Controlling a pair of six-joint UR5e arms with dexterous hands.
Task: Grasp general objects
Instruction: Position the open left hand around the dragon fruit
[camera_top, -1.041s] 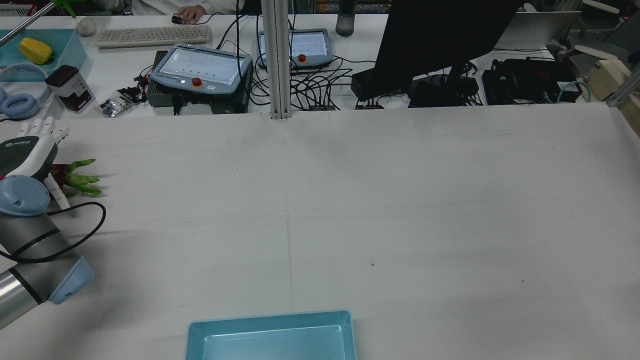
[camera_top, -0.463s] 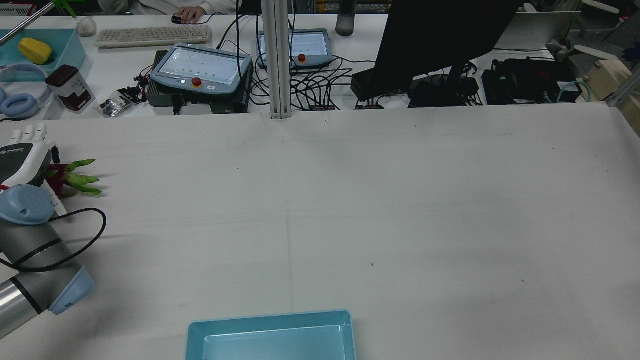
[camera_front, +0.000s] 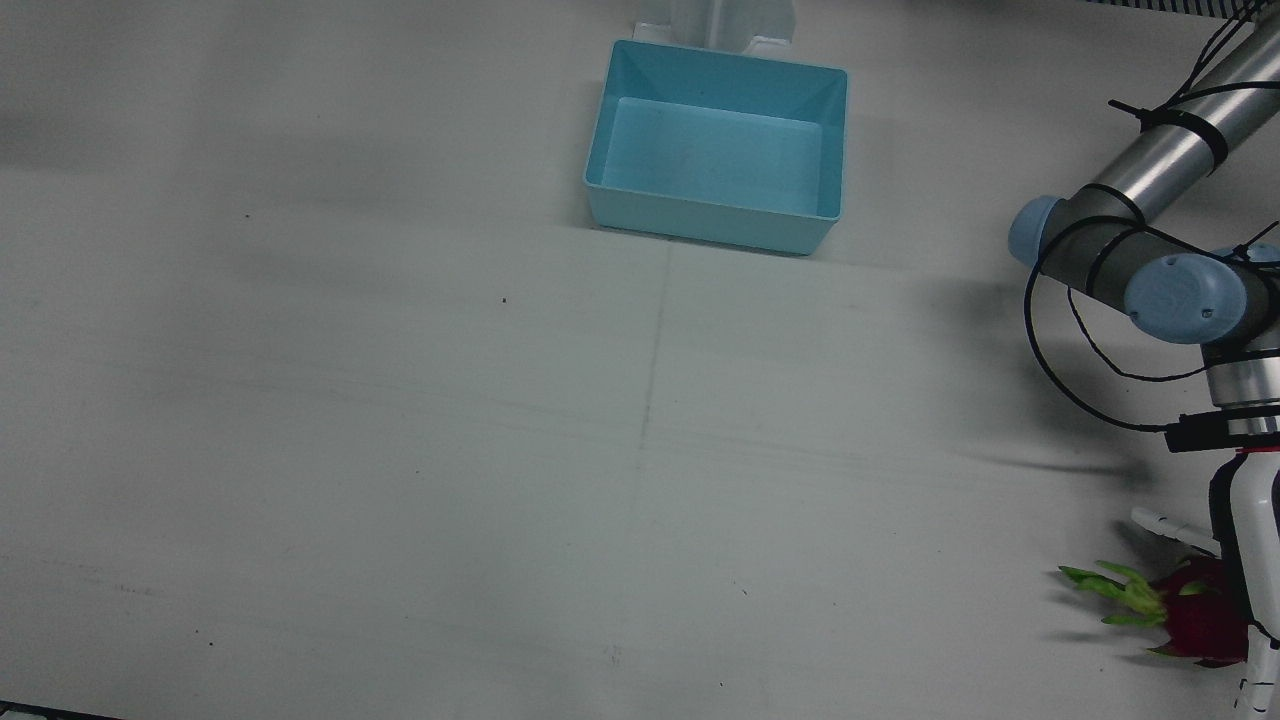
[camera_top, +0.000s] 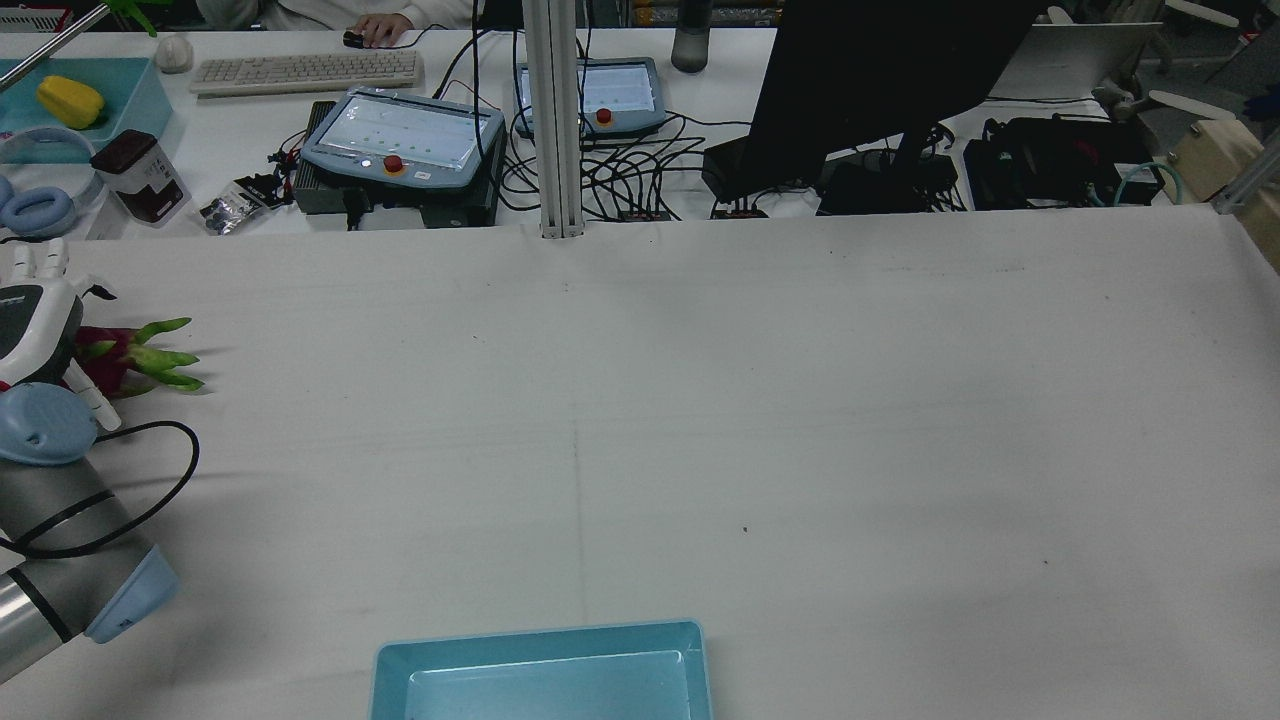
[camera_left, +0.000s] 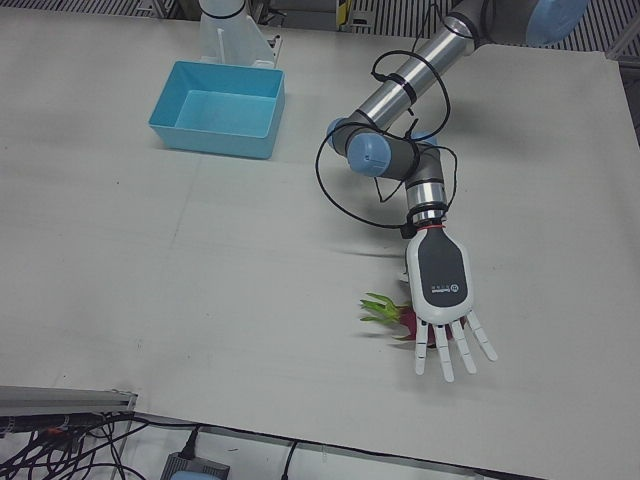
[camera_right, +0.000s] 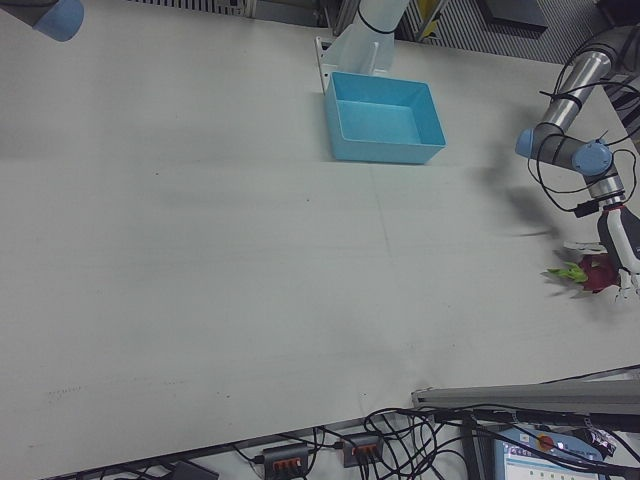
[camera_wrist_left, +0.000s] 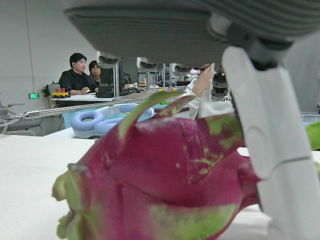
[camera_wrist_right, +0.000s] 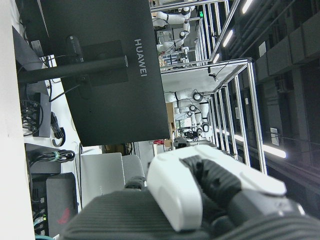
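On the left part of the bench (camera_left: 250, 260), well away from the blue bin (camera_left: 218, 108), the dragon fruit (camera_left: 408, 321) lies on its side, green leafy tips pointing toward the bench centre. Left hand (camera_left: 445, 305) hovers flat over it, palm down, fingers (camera_left: 445, 358) spread straight out past the fruit, released and holding nothing. From the left hand view the fruit sits right under the palm with one finger hanging down beside its red body; can't tell if that finger touches the skin

Step in hand looks like the pre-grasp. To do it well I'd say:
- centre the palm over the fat red body, not the green tips, which look floppy and would slip
- drop straight down until the palm is just above the skin, then curl the fingers around both flanks together
- thumb opposite the other fingers across the short axis, so the fruit can't roll out
- close gently; rounded, waxy skin will probably squirt sideways if squeezed from one side only
- fruit has table all round it, but still avoid any push outward

Right hand (camera_wrist_right: 200, 200) only shows in its own camera, close up and aimed at a monitor (camera_wrist_right: 100, 75); its fingers look bent, but open or clenched I can't tell. It's nowhere near the fruit
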